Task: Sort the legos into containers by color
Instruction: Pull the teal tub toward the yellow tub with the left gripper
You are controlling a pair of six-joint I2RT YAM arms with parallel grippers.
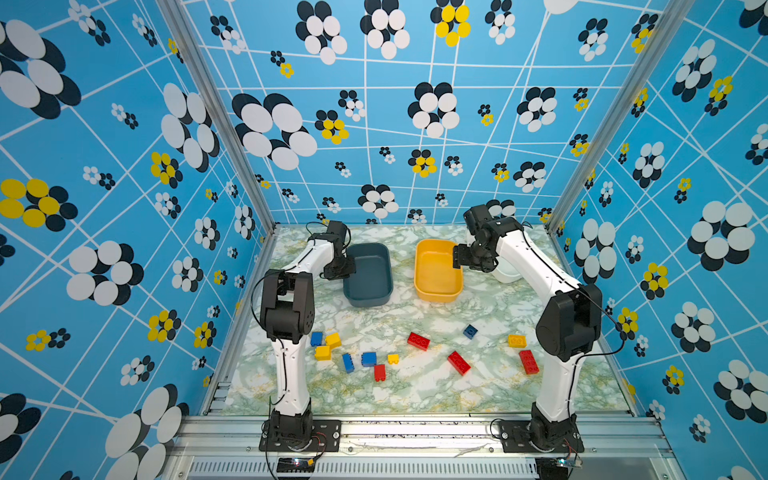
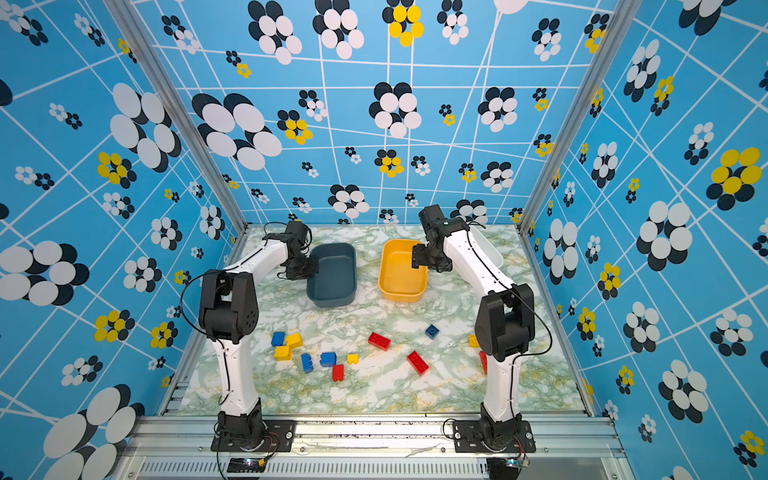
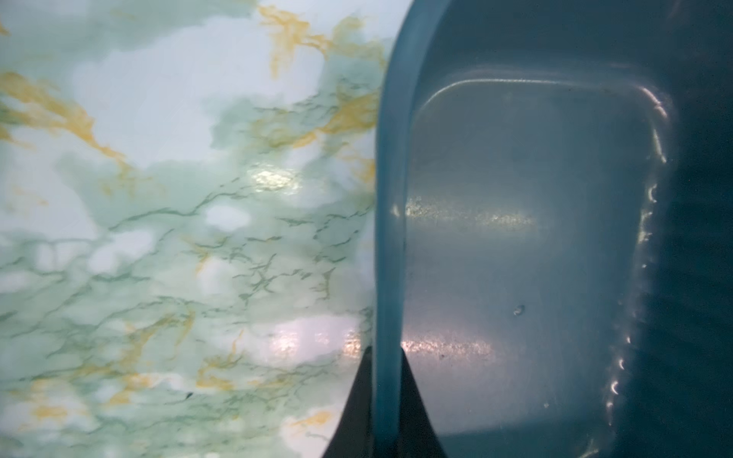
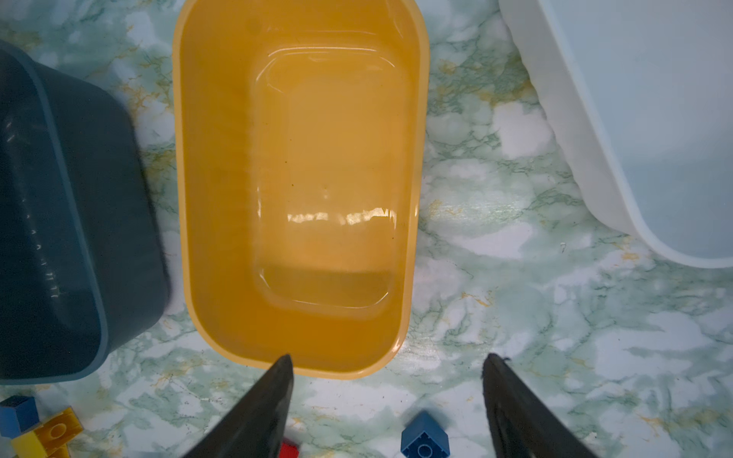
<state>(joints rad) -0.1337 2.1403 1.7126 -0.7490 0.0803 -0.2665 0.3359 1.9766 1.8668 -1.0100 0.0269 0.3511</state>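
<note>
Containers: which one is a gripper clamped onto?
The dark teal container: the left gripper pinches its rim; the yellow container and white container are not gripped.

A tabletop (image 1: 415, 386) clad in a marble print, pale green and white veined with yellow, is seen enclosed on three sides by bright blue panels. The back wall (image 1: 395, 137), left wall (image 1: 104, 174) and right wall (image 1: 698, 137) are crossed by thin white lines and scattered with flower-like clusters of white, navy and yellow ovals. The rear corners are marked by a left post (image 1: 220, 116) and a right post (image 1: 604, 120), both aluminium. The front edge is bounded by an aluminium rail (image 1: 415, 430), with a slotted strip (image 1: 374, 468) just below it. Seen from the left wrist, bright patches of reflected light (image 3: 273, 178) are caught on the glossy surface.
</note>
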